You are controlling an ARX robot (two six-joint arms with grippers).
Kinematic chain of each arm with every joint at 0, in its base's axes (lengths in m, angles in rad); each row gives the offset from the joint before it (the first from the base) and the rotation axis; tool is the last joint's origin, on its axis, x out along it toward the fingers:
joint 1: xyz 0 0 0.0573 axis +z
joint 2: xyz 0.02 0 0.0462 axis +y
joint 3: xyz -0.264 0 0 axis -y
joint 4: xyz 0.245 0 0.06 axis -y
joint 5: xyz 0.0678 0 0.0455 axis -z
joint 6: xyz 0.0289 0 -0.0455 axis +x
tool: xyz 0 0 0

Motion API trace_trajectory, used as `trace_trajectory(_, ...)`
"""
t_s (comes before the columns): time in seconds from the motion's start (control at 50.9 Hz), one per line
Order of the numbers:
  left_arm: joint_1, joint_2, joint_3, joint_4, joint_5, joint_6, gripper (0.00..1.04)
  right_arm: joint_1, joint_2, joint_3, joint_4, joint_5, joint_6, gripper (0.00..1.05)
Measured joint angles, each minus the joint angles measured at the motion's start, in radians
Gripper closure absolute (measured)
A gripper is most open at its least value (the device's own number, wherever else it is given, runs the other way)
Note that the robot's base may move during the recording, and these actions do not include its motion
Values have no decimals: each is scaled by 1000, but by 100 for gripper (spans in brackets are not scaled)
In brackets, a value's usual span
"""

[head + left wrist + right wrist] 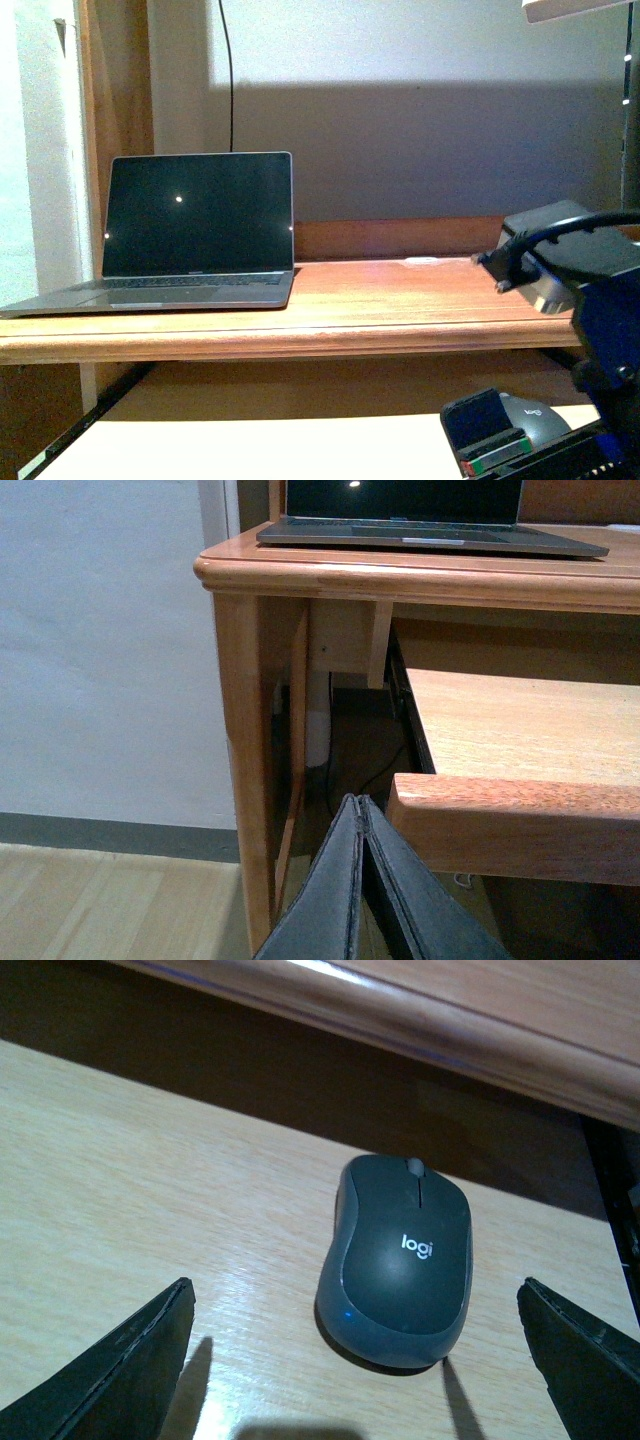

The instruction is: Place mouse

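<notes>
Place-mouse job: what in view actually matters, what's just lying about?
In the job: mouse, on the light lower board; right jaws, open, either side of it.
Lying about: laptop, open on the upper desk; wall cable; left jaws, shut, low by the desk leg.

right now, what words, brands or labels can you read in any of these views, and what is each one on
"logi": light lettering on the domed top of the mouse, clear in the right wrist view.
The same logo in the front view: too small to read.
Any marking under the screen of the laptop: too small and blurred to read.
Left wrist view: no text visible.
</notes>
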Motion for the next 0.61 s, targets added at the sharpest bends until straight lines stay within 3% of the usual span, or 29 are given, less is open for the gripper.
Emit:
trace_trajectory(0.216,0,-58,-35,-16,0,0,102,-46,114,46,3,107,44,7)
trace_trajectory(0.492,0,-121,-35,-76,0,0,102,-66,164,69,-2,92,117,7)
trace_trajectory(0.61,0,-257,-34,-235,0,0,102,-66,198,86,-4,76,140,7)
